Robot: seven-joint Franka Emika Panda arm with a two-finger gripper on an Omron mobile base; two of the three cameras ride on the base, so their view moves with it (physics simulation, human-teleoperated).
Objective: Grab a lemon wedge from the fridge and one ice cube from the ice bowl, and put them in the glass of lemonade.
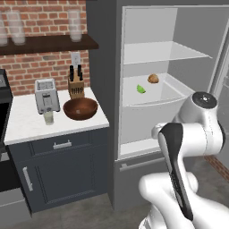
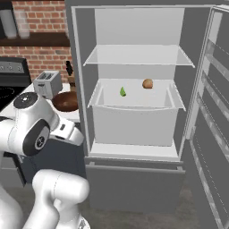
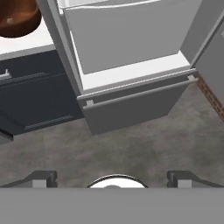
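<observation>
Fridge (image 2: 80, 67) stands open, lemon wedge (image 2: 123, 92) on its middle shelf beside a brown lump (image 2: 147, 83); gripper (image 3: 112, 178) hangs empty, jaws wide, and risks nudging the tiny wedge away

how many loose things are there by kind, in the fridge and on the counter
lemon wedge: 1
brown lump: 1
wooden bowl: 1
toaster: 1
knife block: 1
glass of lemonade: 1
total: 6
</observation>
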